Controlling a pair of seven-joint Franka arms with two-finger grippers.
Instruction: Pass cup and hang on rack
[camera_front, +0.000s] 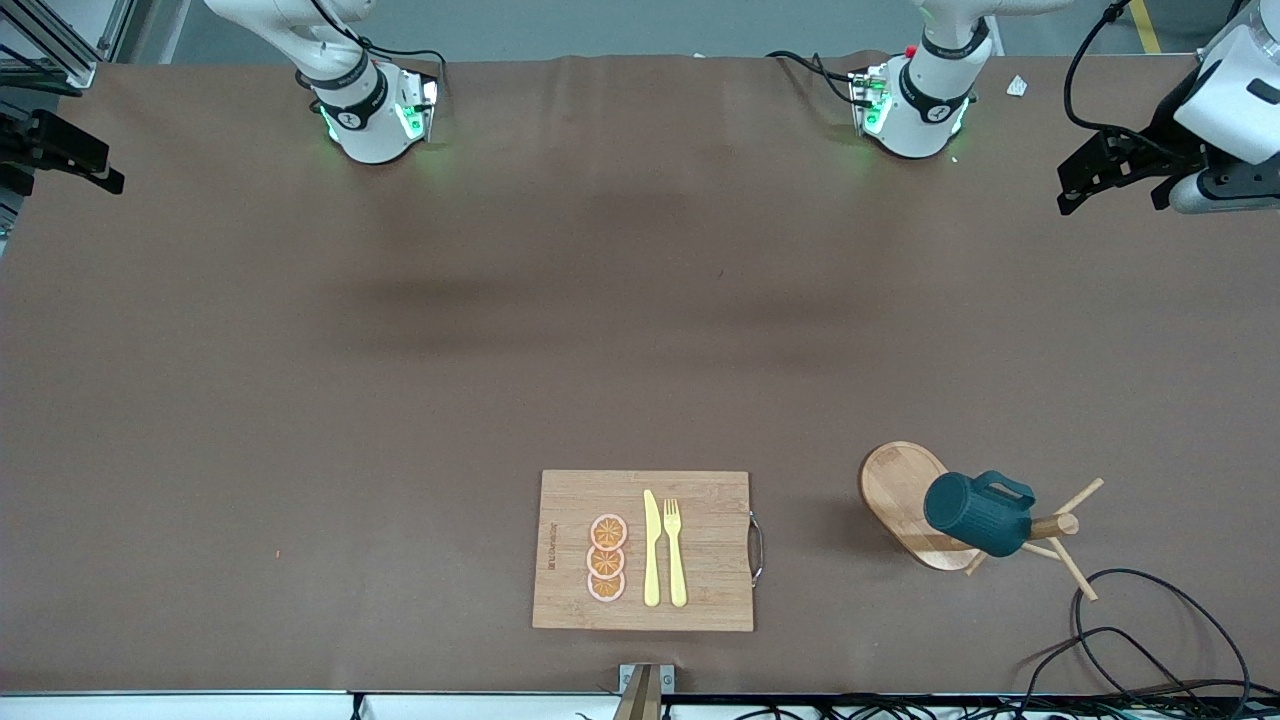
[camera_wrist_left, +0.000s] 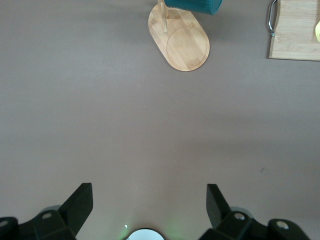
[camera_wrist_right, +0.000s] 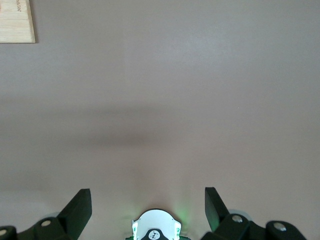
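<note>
Our left gripper (camera_wrist_left: 145, 207) is high up over bare table (camera_front: 300, 400) near its own base, with its fingers spread wide and nothing in them. Our right gripper (camera_wrist_right: 147, 207) is the same: wide open, empty, waiting up high over its base.

Looking out from there, we see the rack (camera_front: 905, 495) standing toward the left arm's end of the table, close to the front camera. The cup (camera_front: 978, 515) is already on it, tipped on its side, with its handle looped over a peg.

Beside the rack is a cutting board (camera_front: 645, 550) with a toy knife (camera_front: 651, 550), a fork (camera_front: 675, 550) and orange slices (camera_front: 607, 558).

We think the job is done. Nothing looks left to do.
</note>
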